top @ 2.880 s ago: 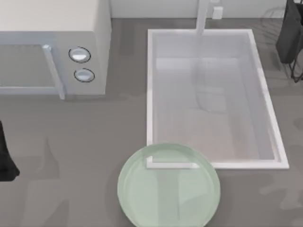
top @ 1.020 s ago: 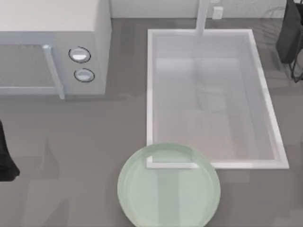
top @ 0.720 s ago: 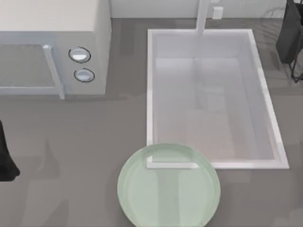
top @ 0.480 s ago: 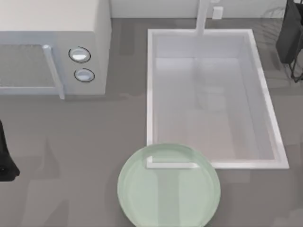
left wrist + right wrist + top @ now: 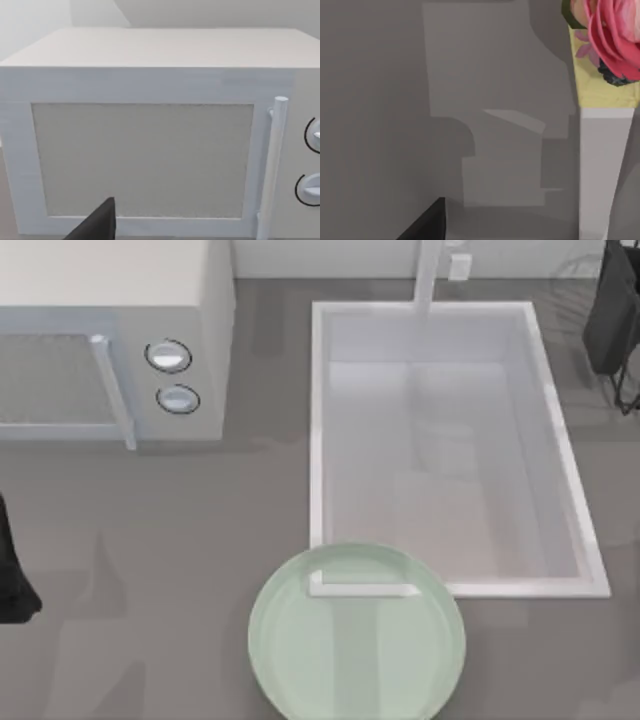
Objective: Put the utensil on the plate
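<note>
Plate [image 5: 356,660] well apart from pincers.

The grey table [image 5: 180,540] carries a white microwave [image 5: 110,340] at its far left corner. A white rectangular sink basin [image 5: 440,440] is set toward the right side. The pale green plate [image 5: 356,660] lies at the near edge, and it overlaps the basin's near left corner.

Soft even light, faint shadows
</note>
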Controlling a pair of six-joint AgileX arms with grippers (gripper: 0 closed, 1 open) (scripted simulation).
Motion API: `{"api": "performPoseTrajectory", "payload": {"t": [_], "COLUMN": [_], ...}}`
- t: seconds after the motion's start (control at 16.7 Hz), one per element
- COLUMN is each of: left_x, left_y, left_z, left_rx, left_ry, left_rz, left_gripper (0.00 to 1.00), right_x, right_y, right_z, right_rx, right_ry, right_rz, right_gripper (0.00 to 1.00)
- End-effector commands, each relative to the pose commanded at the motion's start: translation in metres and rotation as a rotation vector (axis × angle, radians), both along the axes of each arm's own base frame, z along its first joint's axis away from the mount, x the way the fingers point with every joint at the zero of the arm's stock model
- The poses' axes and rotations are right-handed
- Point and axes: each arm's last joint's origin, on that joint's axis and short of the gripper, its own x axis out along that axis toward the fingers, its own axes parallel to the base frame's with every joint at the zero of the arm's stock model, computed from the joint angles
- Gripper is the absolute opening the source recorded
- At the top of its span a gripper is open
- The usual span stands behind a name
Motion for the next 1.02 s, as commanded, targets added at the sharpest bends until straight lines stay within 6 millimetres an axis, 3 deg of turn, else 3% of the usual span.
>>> {"api": "performPoseTrajectory", "payload": {"t": [0.18,0.24,0.42,0.9,1.02], "left_x": [0.000,0.000,0.000,0.000,0.000], "left_y": [0.000,0.000,0.000,0.000,0.000], "left_z": [0.000,0.000,0.000,0.000,0.000], "left_rx": [0.000,0.000,0.000,0.000,0.000], "left_ry": [0.000,0.000,0.000,0.000,0.000], "left_rz": [0.000,0.000,0.000,0.000,0.000], "left_gripper": [1.00,1.00,1.00,1.00,1.00], "right_x": [0.000,0.001,0.004,0.002,0.001], "right_y": [0.000,0.000,-0.001,0.000,0.000], "right_z": [0.000,0.022,0.033,0.113,0.122], "right_rx": [0.000,0.011,0.009,0.013,0.011], "right_ry": [0.000,-0.035,-0.045,-0.023,-0.035], "right_rz": [0.000,-0.001,0.000,-0.001,-0.001], "right_gripper": [0.00,0.00,0.00,0.00,0.00]}}
